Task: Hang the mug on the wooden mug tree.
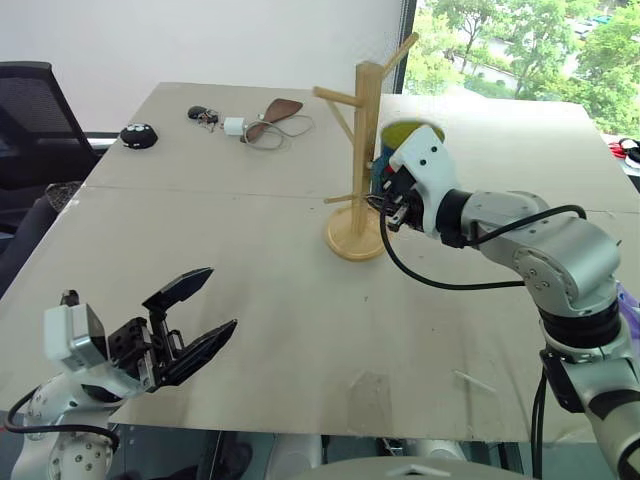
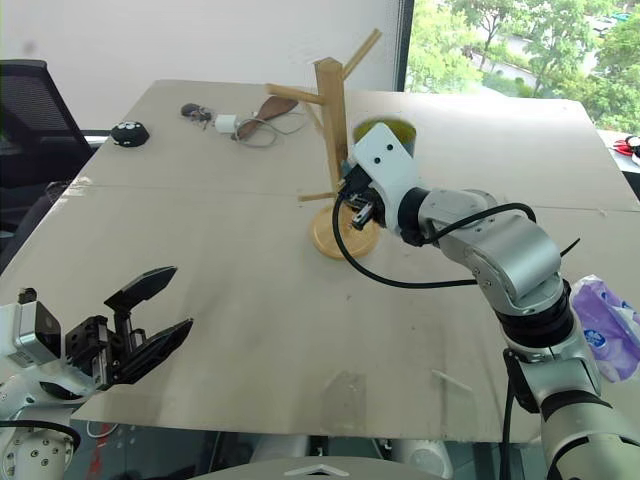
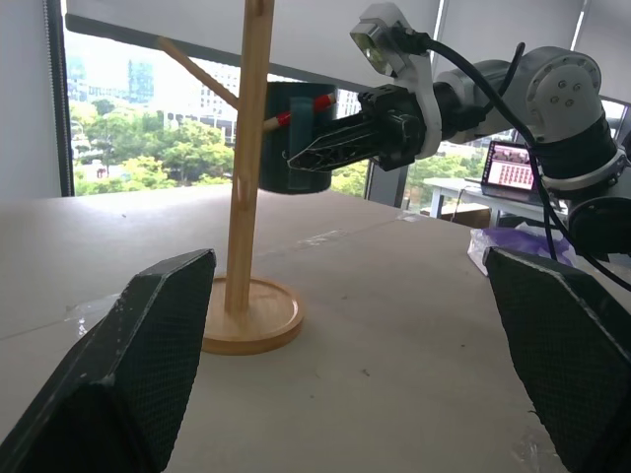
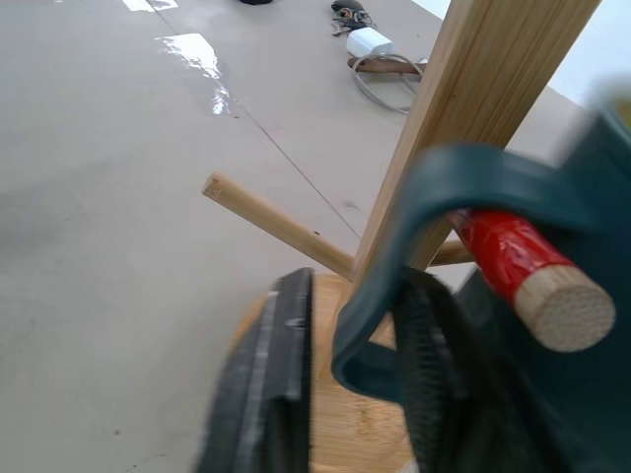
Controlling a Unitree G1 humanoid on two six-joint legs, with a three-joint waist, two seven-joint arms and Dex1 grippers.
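Left gripper [image 1: 195, 312]: nearest the robot, low over the table's near edge on the robot's left; its two black fingers are spread wide with nothing between them, well apart from the mug tree.
Table [image 1: 250, 300]: a broad pale board surface with a seam running across it.
Right gripper [image 3: 315, 148]: reaches in from the robot's right toward the mug tree's post. In the right wrist view its two fingers stand on either side of the mug's handle with a gap between them; whether they press the handle I cannot tell.
Mug [image 2: 385, 135]: dark teal with a yellow inside, up off the table just beside the post on the robot's right; its handle is looped over the red-tipped peg [image 4: 508, 251].
Wooden mug tree [image 1: 365, 130]: upright on its round base near the table's middle.
Far clutter: a white charger [image 1: 234, 126], keys and a dark round object lie near the far left edge.
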